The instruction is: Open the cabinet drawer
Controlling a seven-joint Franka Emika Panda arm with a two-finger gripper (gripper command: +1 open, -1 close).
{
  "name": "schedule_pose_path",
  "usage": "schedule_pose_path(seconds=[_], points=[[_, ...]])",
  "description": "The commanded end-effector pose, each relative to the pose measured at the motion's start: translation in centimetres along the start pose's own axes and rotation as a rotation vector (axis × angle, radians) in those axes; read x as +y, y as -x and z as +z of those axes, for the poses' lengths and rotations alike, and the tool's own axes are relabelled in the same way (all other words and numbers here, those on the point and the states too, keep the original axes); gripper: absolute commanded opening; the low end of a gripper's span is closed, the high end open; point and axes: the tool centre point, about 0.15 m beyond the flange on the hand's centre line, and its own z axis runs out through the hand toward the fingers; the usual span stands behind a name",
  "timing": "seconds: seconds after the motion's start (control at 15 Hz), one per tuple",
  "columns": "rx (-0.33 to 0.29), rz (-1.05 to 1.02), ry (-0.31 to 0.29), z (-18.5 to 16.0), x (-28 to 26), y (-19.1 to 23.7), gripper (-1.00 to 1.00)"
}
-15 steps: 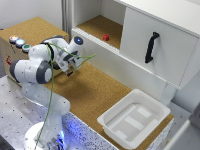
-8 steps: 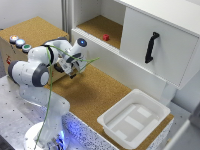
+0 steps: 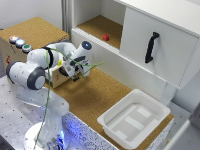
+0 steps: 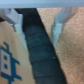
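The white arm folds low and bends back on itself, while its gripper points downward with both pale fingers closed on a dark object.

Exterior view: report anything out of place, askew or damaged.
Nothing looks damaged or spilled. One small red object sits alone on the cork floor of the cabinet recess. The drawer is pulled open and the white bin stands upright.
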Motion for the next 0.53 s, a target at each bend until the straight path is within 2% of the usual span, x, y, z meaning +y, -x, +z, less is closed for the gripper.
schedule_pose_path(seconds=[0.0,0.27,0.33,0.47], points=[[0.075,-0.070,0.106,-4.4,3.8,-1.5,1.00],[0.095,-0.203,0.161,-7.4,1.4,-1.1,1.00],[0.072,-0.272,0.180,-7.4,0.5,-1.1,1.00],[0.008,-0.399,0.259,-6.4,-0.9,-1.2,1.00]])
